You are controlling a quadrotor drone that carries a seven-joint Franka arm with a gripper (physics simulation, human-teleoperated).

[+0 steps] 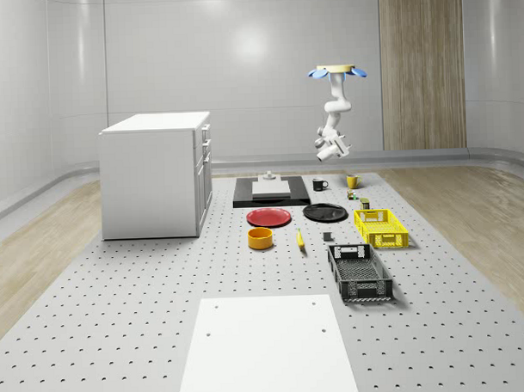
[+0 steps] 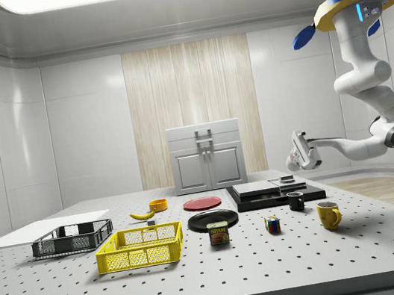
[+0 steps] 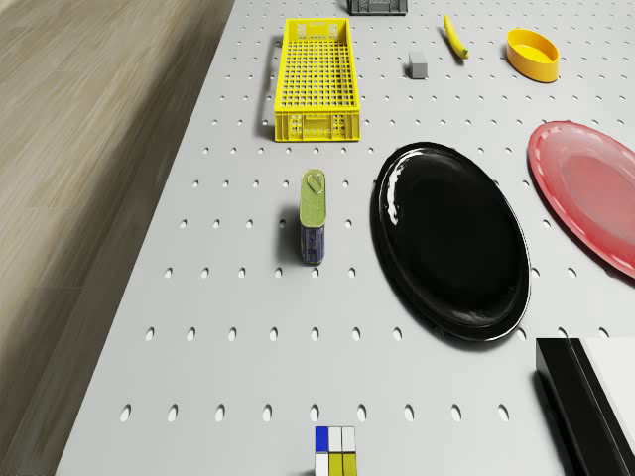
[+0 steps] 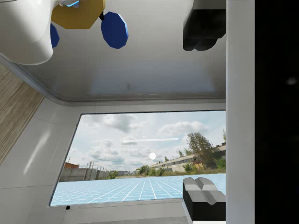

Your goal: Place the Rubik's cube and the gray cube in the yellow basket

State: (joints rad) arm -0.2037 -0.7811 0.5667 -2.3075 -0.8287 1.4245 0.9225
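In the whole-scene view, a pale perforated table [image 1: 121, 338] is seen inside a white-panelled room with wood flooring; the drone [image 1: 337, 72] hovers high beyond the yellow basket [image 1: 381, 227], over the table's far end, and the gripper [image 1: 330, 148] hangs well above the surface. The gray cube [image 1: 327, 238] lies near the yellow basket, between it and the banana [image 1: 300, 238]. In the side view, a can [image 2: 218, 233] bearing the word SPAM stands just beside the yellow basket [image 2: 140, 247], and the Rubik's cube [image 2: 272, 224] rests on the table beyond the can, away from the basket. In the drone view, the gray cube [image 3: 417, 65] sits apart from the yellow basket [image 3: 317, 79], nothing being inside the basket. In the wrist view, the fingers [image 4: 204, 196] are held wide apart, nothing between them.
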